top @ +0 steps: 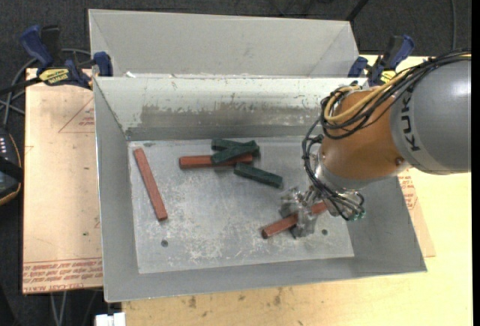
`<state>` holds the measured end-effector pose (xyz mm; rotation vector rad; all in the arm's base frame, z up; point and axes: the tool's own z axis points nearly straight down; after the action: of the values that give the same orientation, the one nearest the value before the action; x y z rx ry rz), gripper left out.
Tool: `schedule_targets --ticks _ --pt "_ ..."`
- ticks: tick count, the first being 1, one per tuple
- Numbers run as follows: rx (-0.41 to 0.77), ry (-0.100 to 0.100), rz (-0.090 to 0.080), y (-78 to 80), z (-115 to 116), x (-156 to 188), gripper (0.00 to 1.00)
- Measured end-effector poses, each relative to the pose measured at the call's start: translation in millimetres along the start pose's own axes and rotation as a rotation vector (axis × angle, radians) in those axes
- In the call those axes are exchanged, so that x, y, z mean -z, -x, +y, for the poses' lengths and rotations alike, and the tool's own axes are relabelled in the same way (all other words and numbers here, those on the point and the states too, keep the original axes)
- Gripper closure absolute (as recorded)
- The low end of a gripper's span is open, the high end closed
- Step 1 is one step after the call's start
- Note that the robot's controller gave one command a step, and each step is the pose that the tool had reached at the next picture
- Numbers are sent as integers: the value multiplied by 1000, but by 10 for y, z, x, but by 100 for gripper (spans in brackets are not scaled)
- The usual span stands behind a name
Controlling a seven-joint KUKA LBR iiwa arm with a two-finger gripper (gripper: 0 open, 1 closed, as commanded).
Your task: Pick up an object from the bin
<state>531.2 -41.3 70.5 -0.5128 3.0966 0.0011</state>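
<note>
My gripper [302, 221] is low over the bin floor at the lower right, under the arm's orange cover. Its fingers [306, 227] stand around the middle of a short reddish-brown stick [279, 227] that lies flat and sticks out on both sides. The stick looks gripped near its middle. A dark green block [259, 176] lies up and to the left of the gripper, apart from it.
A second dark green block [234, 148] lies across a reddish-brown stick [196, 162] in the middle of the bin. A long reddish-brown stick [150, 183] lies by the left wall. The arm covers the bin's right side.
</note>
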Motion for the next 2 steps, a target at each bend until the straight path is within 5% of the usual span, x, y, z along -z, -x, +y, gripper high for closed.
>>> schedule_targets --ticks 1,2 --pt "17 -5 -9 17 -77 1684 100" --pt "17 0 -1 2 -71 1635 0"
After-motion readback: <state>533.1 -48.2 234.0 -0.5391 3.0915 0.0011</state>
